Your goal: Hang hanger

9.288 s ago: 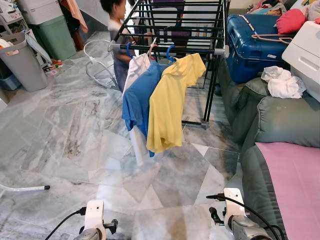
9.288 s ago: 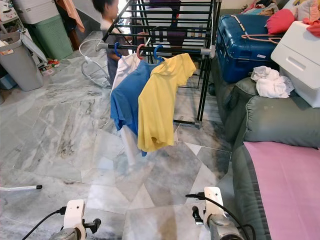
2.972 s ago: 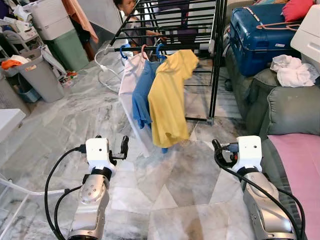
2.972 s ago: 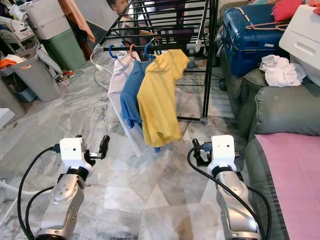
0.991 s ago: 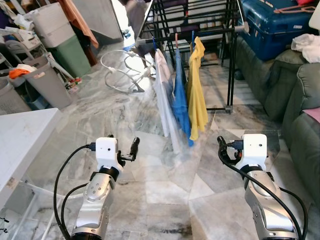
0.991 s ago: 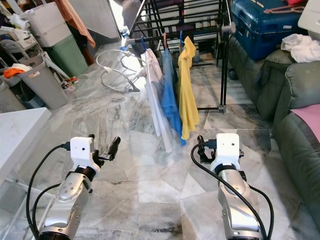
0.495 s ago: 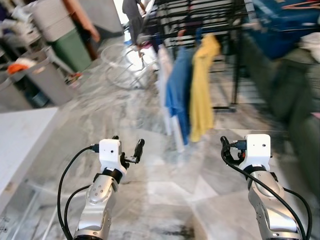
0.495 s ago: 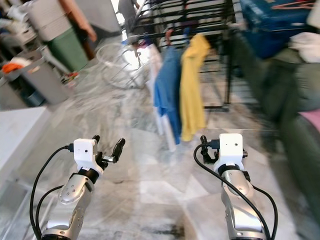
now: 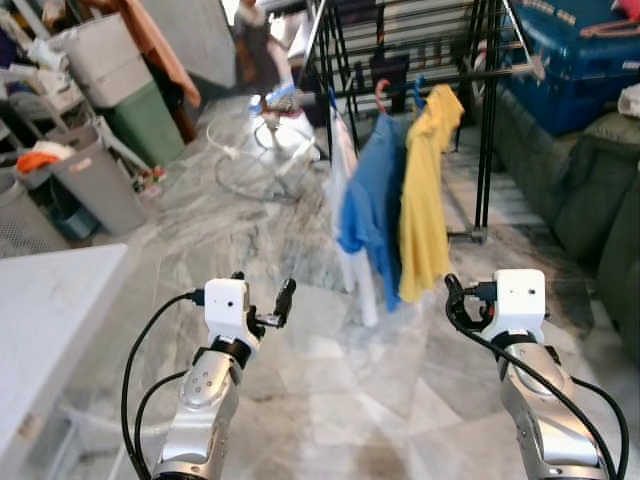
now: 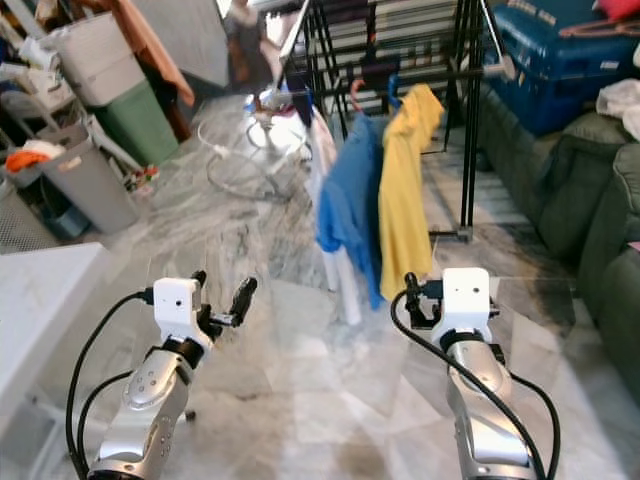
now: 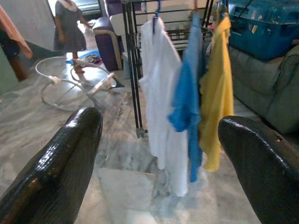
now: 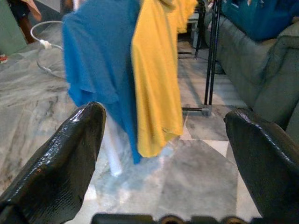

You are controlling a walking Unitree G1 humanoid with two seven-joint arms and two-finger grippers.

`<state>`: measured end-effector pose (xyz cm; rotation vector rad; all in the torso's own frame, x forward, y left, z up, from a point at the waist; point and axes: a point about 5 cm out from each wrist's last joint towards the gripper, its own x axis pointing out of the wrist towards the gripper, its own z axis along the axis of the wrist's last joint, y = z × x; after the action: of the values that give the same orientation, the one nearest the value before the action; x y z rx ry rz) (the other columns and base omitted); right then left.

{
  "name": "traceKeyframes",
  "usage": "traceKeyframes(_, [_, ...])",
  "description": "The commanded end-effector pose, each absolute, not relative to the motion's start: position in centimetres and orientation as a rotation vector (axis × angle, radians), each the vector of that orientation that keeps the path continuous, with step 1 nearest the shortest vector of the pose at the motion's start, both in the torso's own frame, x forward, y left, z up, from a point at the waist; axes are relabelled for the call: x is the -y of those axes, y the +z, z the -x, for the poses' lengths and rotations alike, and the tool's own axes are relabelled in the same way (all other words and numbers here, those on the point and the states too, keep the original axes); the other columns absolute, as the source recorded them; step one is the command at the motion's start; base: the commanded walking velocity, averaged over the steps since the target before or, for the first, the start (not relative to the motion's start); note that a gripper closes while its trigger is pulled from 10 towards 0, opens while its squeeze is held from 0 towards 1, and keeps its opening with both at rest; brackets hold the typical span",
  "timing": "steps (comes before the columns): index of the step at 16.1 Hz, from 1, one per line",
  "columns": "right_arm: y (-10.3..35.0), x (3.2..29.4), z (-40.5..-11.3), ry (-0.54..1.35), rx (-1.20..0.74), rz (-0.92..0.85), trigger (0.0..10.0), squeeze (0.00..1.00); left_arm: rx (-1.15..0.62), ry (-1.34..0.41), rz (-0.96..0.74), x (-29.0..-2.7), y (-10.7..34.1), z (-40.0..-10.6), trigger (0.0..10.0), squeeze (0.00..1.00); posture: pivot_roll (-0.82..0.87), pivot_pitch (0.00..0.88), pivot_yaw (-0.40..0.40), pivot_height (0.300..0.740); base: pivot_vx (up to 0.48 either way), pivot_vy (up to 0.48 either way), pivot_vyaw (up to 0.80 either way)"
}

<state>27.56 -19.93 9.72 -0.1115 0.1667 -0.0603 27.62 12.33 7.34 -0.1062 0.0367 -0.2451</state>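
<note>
Grey marble floor [image 9: 330, 370] all around me, and a black drying rack [image 9: 480, 90] stands ahead with three shirts hanging off its front rail on hangers: a white shirt [image 11: 161, 88], a blue shirt [image 9: 372, 195] and a yellow shirt [image 9: 428, 195], side by side with the yellow one nearest the sofa. The hanger hooks over the rail are small and a bit blurry from up here; I can make out a pink hanger [image 9: 381, 93] above the blue shirt.

My left gripper [image 9: 283, 301] is up in front of me over bare floor, fingers spread wide with nothing between them. My right gripper [image 12: 163, 154] is raised too, also spread and holding nothing, pointed at the blue and yellow shirts, well short of them.

Off to my right sits a grey-green sofa [image 9: 590, 190] with a blue suitcase [image 9: 570, 60] behind it. On my left there's a white table [image 9: 45, 320], a grey laundry basket [image 9: 95, 180] and a green bin [image 9: 150, 110]. A person [image 11: 67, 25] stands in the back beside the rack, near a loop of white hose [image 11: 70, 88] on the floor.
</note>
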Motion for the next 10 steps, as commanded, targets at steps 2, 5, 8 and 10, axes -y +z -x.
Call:
traceKeyframes(2, [9.92,18.55,-27.80,-0.024,-0.157,0.094,10.0,0.00,-0.046,-0.215,0.077,-13.89,7.17,-27.59,10.0,0.00,-0.24,0.000,0.209,0.740,0.281,0.390,0.00])
traceKeyframes(5, [9.92,18.59,-27.79,-0.026,-0.157,0.094,10.0,0.00,-0.058,-0.205,0.093,-13.72,6.98,-27.52,10.0,0.00,-0.24,0.000,0.209,0.740,0.187,0.260,0.00])
traceKeyframes(8, [9.88,18.52,-27.86,-0.026,-0.159,0.095,10.0,0.00,-0.056,-0.226,0.116,-13.31,7.03,-27.47,10.0,0.00,-0.23,0.000,0.207,0.740,0.000,0.000,0.00])
traceKeyframes(10, [9.91,18.48,-27.88,-0.023,-0.158,0.096,10.0,0.00,-0.052,-0.251,0.130,-13.13,7.19,-27.44,10.0,0.00,-0.23,0.000,0.207,0.740,0.000,0.000,0.00])
